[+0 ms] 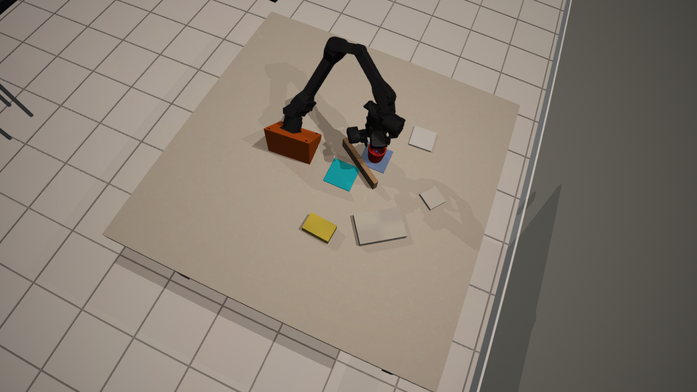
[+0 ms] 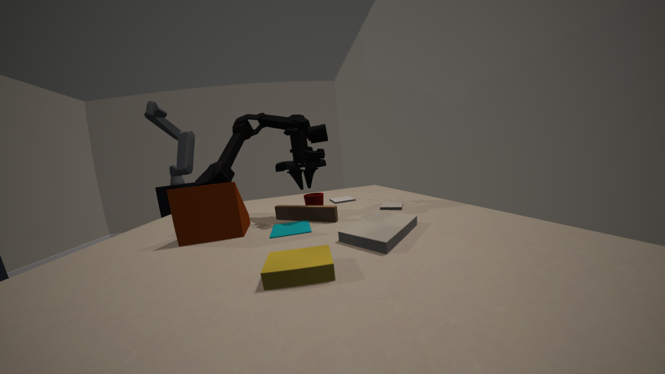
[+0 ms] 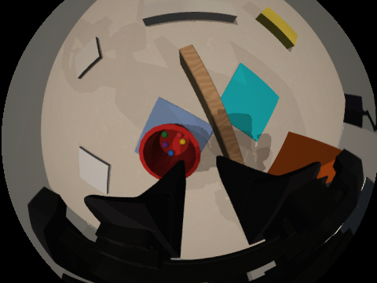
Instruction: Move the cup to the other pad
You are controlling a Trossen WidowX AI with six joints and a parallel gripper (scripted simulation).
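one cup (image 3: 170, 151), two pads (image 3: 250, 101)
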